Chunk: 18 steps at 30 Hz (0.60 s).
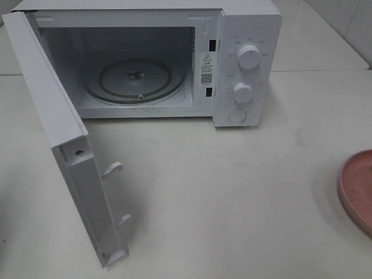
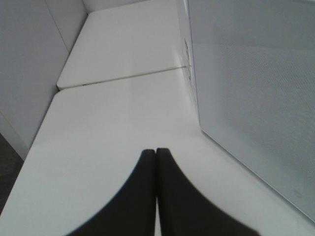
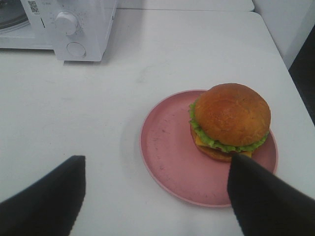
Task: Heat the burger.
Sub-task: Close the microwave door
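Burger (image 3: 231,120) sits on the pink plate (image 3: 167,157), at three o'clock from the open microwave (image 1: 139,64). Right tool (image 3: 155,196) hangs spread wide above it. Left tool (image 2: 156,196) is pressed together. Pinch the bun gently, sides only.

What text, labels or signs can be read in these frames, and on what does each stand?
No wording can be read in any view.
Sticker on the microwave front frame: a warning triangle and a QR-like code show; its print is too small to read.
Markings around the upper dial and the lower dial: too small and faint to read.
Pink plate and burger: no text.
Left wrist view: none.
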### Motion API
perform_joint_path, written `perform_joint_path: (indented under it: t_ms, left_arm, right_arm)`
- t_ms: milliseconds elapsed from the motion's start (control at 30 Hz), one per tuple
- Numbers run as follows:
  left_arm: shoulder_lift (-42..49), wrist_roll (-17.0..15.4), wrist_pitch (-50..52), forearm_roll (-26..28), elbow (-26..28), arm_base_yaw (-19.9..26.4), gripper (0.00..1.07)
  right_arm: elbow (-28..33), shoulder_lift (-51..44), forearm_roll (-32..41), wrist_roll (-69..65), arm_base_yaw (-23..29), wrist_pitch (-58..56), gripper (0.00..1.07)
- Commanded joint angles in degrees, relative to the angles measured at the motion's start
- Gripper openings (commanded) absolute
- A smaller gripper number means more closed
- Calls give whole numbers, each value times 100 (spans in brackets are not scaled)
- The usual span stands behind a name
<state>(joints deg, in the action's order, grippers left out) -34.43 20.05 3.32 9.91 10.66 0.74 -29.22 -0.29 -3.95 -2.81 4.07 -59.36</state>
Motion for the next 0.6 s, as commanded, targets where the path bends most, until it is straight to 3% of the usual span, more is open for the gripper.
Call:
perform_joint_path:
  t_ms: [33, 133, 200, 233, 267, 300, 367, 467, 600]
  left_arm:
    - [-304, 6, 814, 57, -23, 6, 0]
    - [-745, -138, 1438, 57, -23, -6, 0]
    - [-1301, -504, 1925, -149, -23, -126, 0]
    - [-1301, -504, 1925, -149, -23, -126, 0]
    - [-1719, -796, 2263, -544, -23, -269, 0]
    - [-1719, -796, 2263, -544, -23, -269, 0]
    - [-2464, -1352, 2767, -1255, -23, -590, 0]
    - [-2607, -1432, 2859, -1341, -23, -653, 0]
    - [-3358, -1902, 3409, -1690, 46, -1026, 0]
  right_arm:
    - [23, -149, 11, 29, -34, 23, 76]
    - [23, -149, 11, 29, -34, 23, 76]
    - [23, -149, 11, 29, -34, 23, 76]
    - [23, -149, 11, 29, -34, 23, 76]
    - [23, -149, 11, 29, -34, 23, 76]
    - [23, -149, 11, 29, -34, 23, 76]
    - [23, -149, 11, 29, -34, 23, 76]
    - [23, -149, 11, 29, -34, 23, 76]
    - [23, -149, 11, 29, -34, 23, 76]
